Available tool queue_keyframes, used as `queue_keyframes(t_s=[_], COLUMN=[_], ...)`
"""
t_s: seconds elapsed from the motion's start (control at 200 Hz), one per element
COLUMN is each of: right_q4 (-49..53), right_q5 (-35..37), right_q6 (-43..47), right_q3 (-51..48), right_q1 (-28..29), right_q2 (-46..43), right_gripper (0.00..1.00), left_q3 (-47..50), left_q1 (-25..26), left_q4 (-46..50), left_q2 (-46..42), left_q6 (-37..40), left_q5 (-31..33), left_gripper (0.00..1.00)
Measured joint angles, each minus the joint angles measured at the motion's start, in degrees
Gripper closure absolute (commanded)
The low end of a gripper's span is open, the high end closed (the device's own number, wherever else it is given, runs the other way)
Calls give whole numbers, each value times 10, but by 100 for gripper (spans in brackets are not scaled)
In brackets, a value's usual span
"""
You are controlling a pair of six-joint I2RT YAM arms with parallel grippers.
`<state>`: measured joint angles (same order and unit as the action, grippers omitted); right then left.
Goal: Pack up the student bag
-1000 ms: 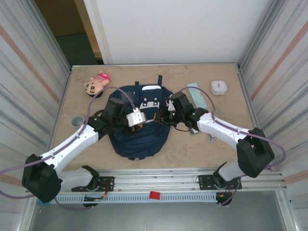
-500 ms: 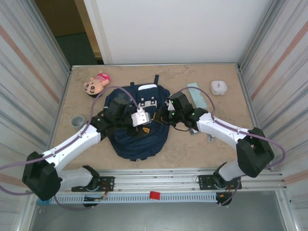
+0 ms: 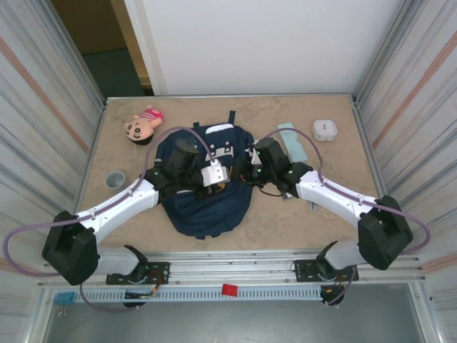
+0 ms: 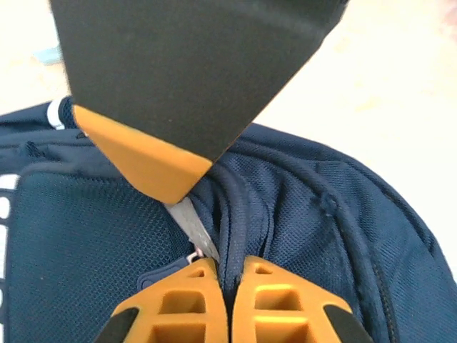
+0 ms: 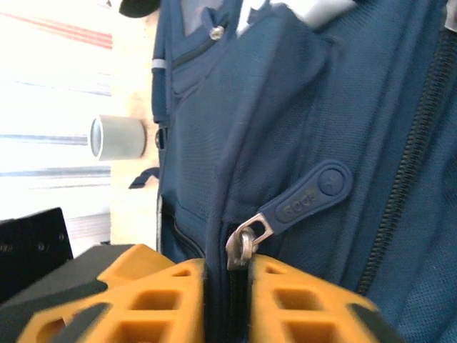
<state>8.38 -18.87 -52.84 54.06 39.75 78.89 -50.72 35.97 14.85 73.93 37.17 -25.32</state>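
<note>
Blue bag (image 3: 207, 211) lies in the middle of the table (image 3: 275, 223). Left gripper (image 4: 227, 275) is squeezed shut on a fold of it. Right gripper (image 5: 227, 275), toward the bag's 3 o'clock side, pinches the bag beside the zip tab (image 5: 307, 199). Best hold one side firm and pull the other slowly and straight.

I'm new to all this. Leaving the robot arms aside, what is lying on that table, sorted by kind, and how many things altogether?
Navy backpack: 1
Doll: 1
Grey cup: 1
White box: 1
Pale blue flat item: 1
Small grey pieces, too small to identify: 2
Total: 7
</note>
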Motion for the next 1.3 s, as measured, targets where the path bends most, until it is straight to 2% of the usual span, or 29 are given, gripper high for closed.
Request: queue_keyframes(t_s=[0.06, 0.215, 0.406, 0.651, 0.822, 1.097, 1.203, 1.303], right_q4=[1, -3, -5, -4, -9, -10, -8, -3], right_q5=[-5, -40, -113, -215, -275, -339, -356, -369], right_q6=[32, 126, 253, 396, 430, 444, 444, 446], right_q3=[-4, -19, -45, -25, 29, 54, 63, 74], right_q1=[-6, -66, -144, -178, -200, -201, -198, -195], right_q2=[-29, -101, -69, 44, 121, 185, 204, 216], right_gripper=[53, 45, 39, 39, 41, 41, 47, 58], left_q3=[12, 47, 47, 47, 43, 43, 43, 43], left_q1=[-23, -70, -94, -101, -102, -105, -105, -105], left_q4=[-5, -7, 6, 26, 35, 34, 33, 33], left_q2=[-18, -63, -68, -68, -68, -68, -68, -68], left_q6=[0, 1, 8, 28, 36, 37, 37, 37], left_q5=[-26, -83, -139, -178, -188, -197, -197, -197], left_gripper=[100, 100, 100, 100, 100, 100, 100, 100])
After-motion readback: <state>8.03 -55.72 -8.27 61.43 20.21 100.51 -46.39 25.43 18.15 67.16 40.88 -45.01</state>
